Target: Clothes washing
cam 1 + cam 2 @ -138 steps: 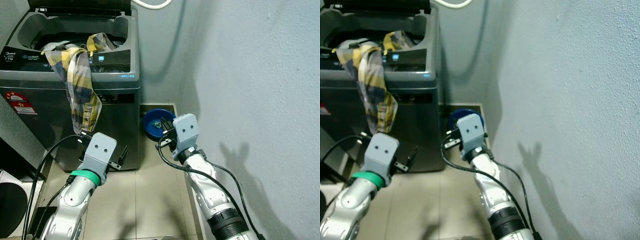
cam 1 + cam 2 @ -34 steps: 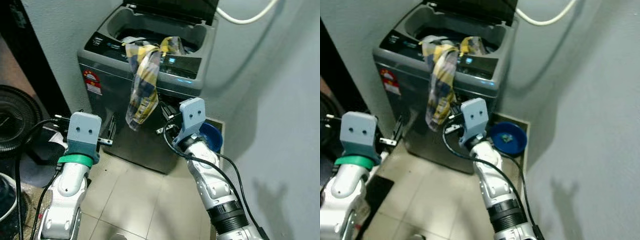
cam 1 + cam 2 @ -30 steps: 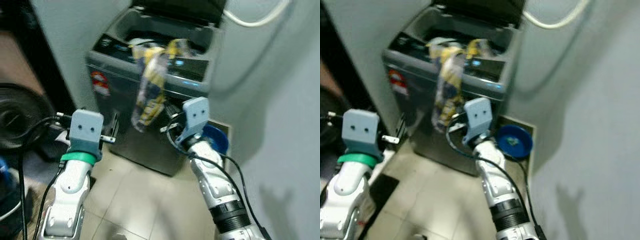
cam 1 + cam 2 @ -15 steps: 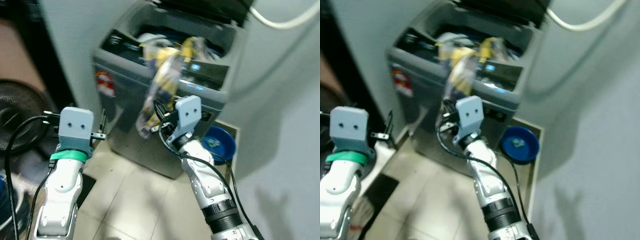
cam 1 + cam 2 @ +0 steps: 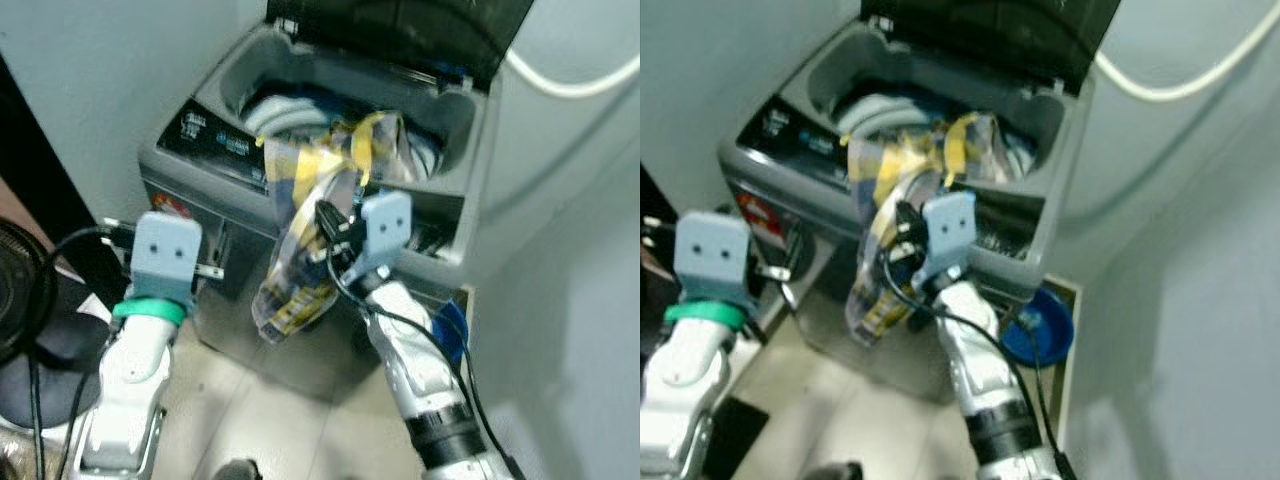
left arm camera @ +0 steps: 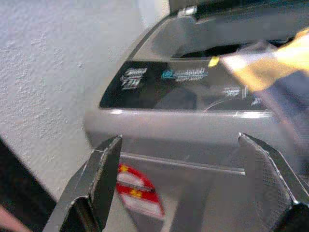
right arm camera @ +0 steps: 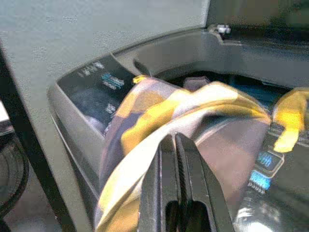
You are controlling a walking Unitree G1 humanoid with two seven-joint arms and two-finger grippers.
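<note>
A grey top-loading washing machine (image 5: 190, 165) stands in front of me with its lid (image 5: 430, 30) raised and clothes in the drum. A yellow, blue and white plaid shirt (image 5: 300, 275) hangs from the drum over the front panel. My right gripper (image 5: 330, 230) is up against the shirt's hanging part, just below the rim. In the right wrist view its fingers (image 7: 166, 169) are pressed together, shut, with the plaid shirt (image 7: 159, 108) right behind the tips. My left gripper (image 6: 179, 140) is open, facing the machine's left front corner, apart from the shirt.
A blue basin (image 5: 452, 325) sits on the floor between the machine and the wall on the right. A white hose (image 5: 575, 85) loops on the wall above. A black fan (image 5: 15, 290) stands at the far left. Tiled floor lies before the machine.
The view has risen and closed in on the machine. My right gripper has gone up from the machine's front to the hanging shirt near the rim. The left gripper stays open.
</note>
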